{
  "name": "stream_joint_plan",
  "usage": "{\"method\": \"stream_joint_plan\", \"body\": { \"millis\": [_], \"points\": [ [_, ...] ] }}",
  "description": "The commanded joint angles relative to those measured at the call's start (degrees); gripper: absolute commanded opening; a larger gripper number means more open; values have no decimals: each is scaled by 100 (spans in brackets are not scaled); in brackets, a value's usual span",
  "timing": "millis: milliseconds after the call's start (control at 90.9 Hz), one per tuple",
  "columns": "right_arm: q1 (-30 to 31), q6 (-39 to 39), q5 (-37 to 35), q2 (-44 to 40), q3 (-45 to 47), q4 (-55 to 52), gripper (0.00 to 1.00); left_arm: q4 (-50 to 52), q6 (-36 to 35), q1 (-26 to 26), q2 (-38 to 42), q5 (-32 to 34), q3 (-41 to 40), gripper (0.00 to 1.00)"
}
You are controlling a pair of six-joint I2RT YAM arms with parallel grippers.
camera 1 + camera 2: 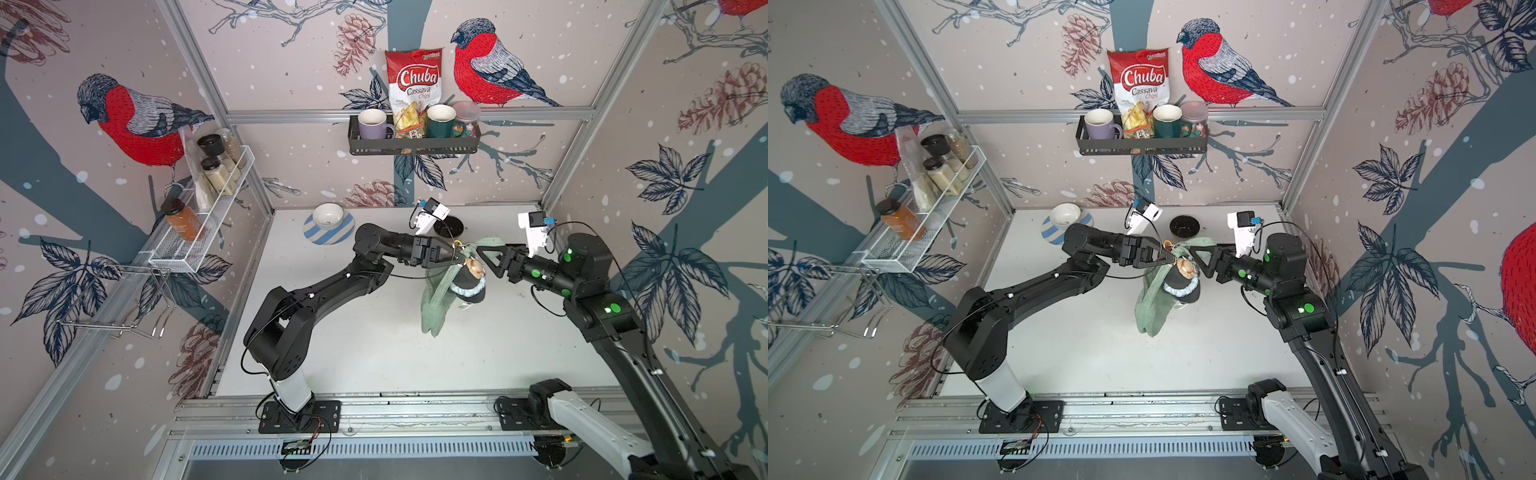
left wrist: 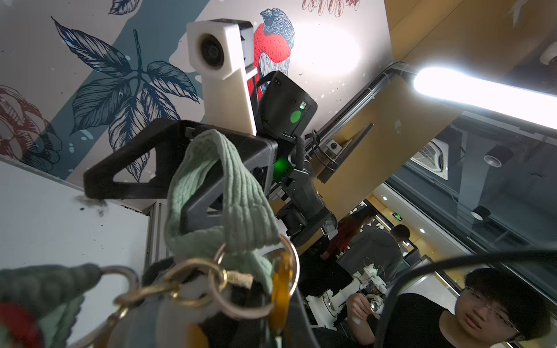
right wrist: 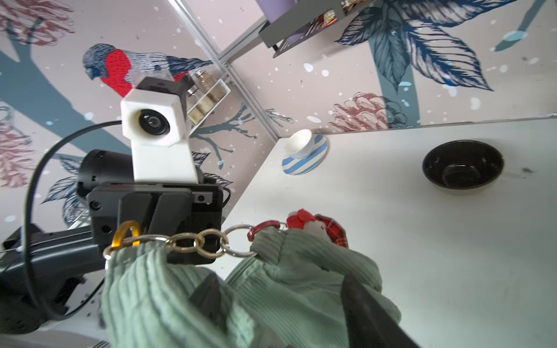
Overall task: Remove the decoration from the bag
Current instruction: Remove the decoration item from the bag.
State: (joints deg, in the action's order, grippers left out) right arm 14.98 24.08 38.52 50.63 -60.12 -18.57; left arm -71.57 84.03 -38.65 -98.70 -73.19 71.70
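The sage-green corduroy bag hangs above the table between my two arms. A dark plush decoration with a blue-white frill dangles against it. My left gripper is shut on the gold ring chain, which links an amber ring to a red clasp and a red-and-white plush. My right gripper is open, with its fingers spread either side of the bag fabric. In the left wrist view the bag strap drapes over one of its fingers.
A black bowl stands on the table behind the bag. At the back left a white bowl sits on a striped plate. A shelf with mugs and a chips bag hangs on the back wall, and a wire spice rack on the left wall.
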Motion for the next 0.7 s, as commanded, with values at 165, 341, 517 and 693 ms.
{"method": "stream_joint_plan", "body": {
  "millis": [165,341,517,693],
  "points": [
    [-471,-221,1602,-106,-8,327,76,-765,457,-100,36,-258,4,0],
    [-531,-95,1601,-314,-82,445,5,-751,430,-137,42,-229,-27,0],
    [-524,61,1460,-392,-312,322,0,174,-472,-142,98,208,-158,0],
    [-523,64,1255,-553,-328,246,0,6462,-5484,-347,1305,1901,1,0]
  ]
}}
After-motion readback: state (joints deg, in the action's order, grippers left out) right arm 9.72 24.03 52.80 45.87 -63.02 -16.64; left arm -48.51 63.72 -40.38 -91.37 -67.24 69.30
